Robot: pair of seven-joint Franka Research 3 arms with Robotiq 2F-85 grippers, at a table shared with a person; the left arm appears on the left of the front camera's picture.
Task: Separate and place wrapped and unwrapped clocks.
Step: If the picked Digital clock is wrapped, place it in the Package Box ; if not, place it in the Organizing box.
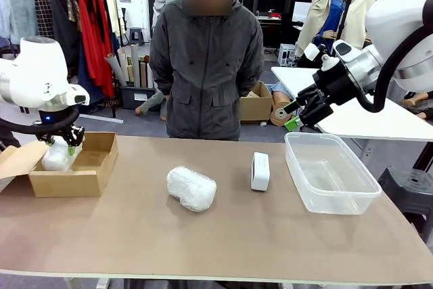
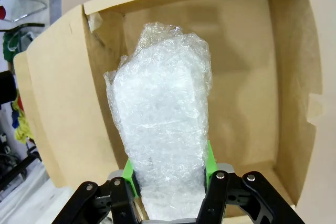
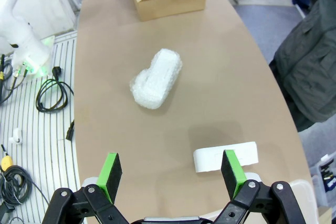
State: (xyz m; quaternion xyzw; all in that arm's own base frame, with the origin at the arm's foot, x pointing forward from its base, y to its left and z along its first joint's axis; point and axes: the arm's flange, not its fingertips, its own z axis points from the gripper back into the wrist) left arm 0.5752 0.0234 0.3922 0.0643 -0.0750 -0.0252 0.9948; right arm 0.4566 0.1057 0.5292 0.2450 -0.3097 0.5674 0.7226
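Front view: left hand [image 1: 65, 145] pinches the held wrapped clock [image 1: 57, 156], hanging low inside the cardboard box [image 1: 88, 182] at the tabletop's [image 1: 203, 241] left end. The loose wrapped clock [image 1: 191, 188] lies mid-tabletop. The bare clock [image 1: 260, 171] stands on edge just beside the clear plastic bin [image 1: 308, 139]. Right hand [image 1: 302, 109] hovers above the bin's far side, holding nothing. A person stands at the far side.

Left wrist view: green pads [image 2: 128, 170] press both sides of the bubble wrap, with the box floor [image 2: 247, 77] close below. Whether it touches yet, can't tell.

Right wrist view: right hand [image 3: 171, 169] is spread wide, looking down at the bare clock [image 3: 226, 157].

Step, as I read it: dropping the first wrapped clock into the box. Next probably calls for release, then lifting clear of the box walls.
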